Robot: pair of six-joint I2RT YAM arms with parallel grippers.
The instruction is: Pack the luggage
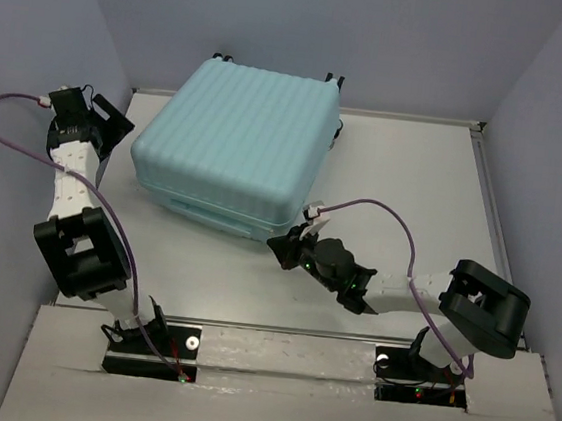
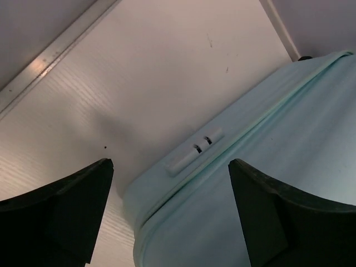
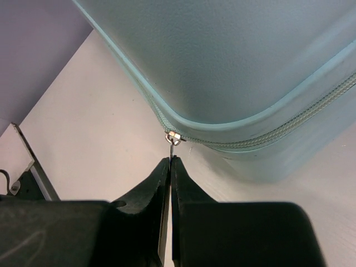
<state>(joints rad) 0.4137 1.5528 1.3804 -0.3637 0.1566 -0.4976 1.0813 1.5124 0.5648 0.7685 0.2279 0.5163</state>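
The luggage [image 1: 237, 146] is a pale aqua ribbed hard-shell case lying flat and closed at the back middle of the table. My right gripper [image 1: 285, 246] is at its near right corner, shut on the small metal zipper pull [image 3: 173, 140] that hangs from the zip line of the luggage [image 3: 233, 55]. My left gripper [image 1: 117, 129] stands wide open just off the case's left corner, touching nothing. In the left wrist view the left gripper [image 2: 171, 165] frames the rounded edge of the luggage [image 2: 278, 167] and a pale raised tab [image 2: 194, 150] with two slots.
The white table [image 1: 404, 183] is closed in by grey-lilac walls on three sides, with a metal rail [image 2: 50, 55] along its left edge. Black caster wheels [image 1: 333, 78] stick out at the case's far side. Purple cables loop over both arms.
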